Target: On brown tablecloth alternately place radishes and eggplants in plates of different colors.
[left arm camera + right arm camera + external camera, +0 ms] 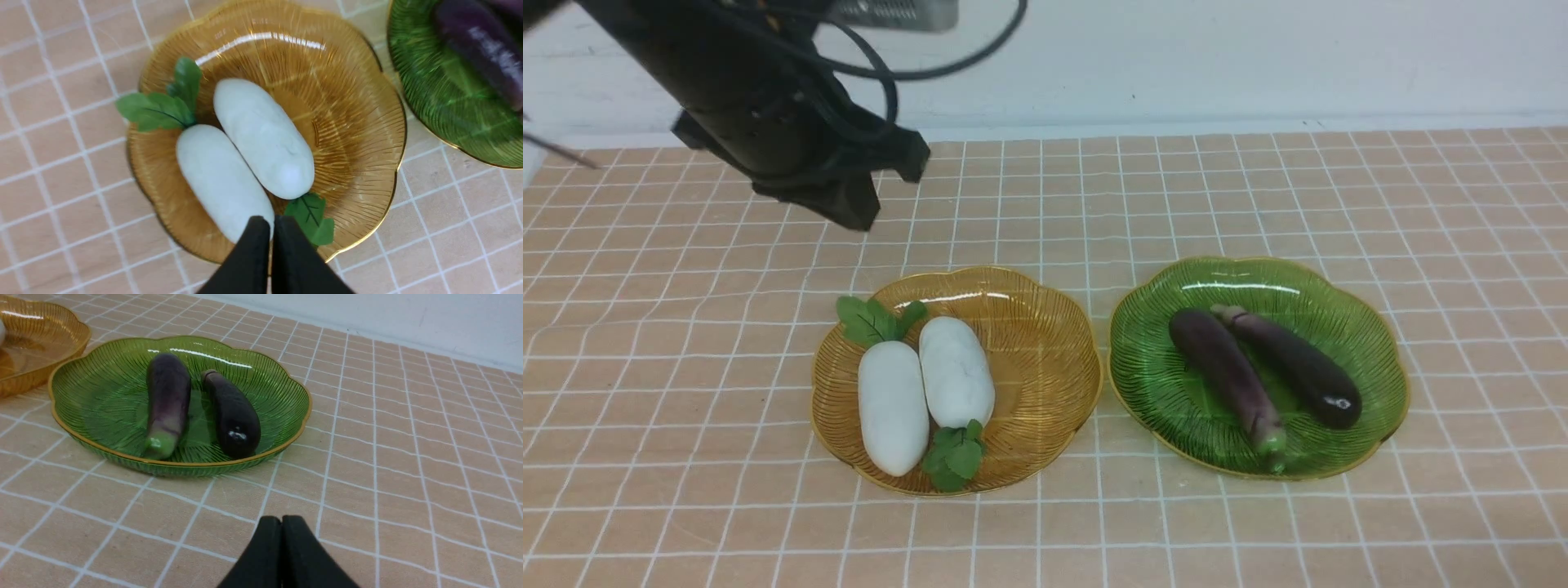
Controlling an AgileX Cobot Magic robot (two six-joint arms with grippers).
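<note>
Two white radishes (892,416) (956,371) lie side by side in the amber plate (1054,327), their green leaves at opposite ends. Beside it the green plate (1339,294) holds two dark purple eggplants (1229,371) (1298,367). Both plates rest on the brown tablecloth (686,327). My left gripper (858,208) hangs shut and empty in the air above the cloth behind the amber plate. In the left wrist view its tips (271,222) show over the radishes (222,179). My right gripper (281,520) is shut and empty, low over the cloth, apart from the green plate (102,404). It is out of the front view.
A white wall (1258,65) rises just behind the cloth's far edge. Black cables (882,65) loop off the left arm at the upper left. Bare gridded cloth lies left of the amber plate, right of the green plate and in front of both.
</note>
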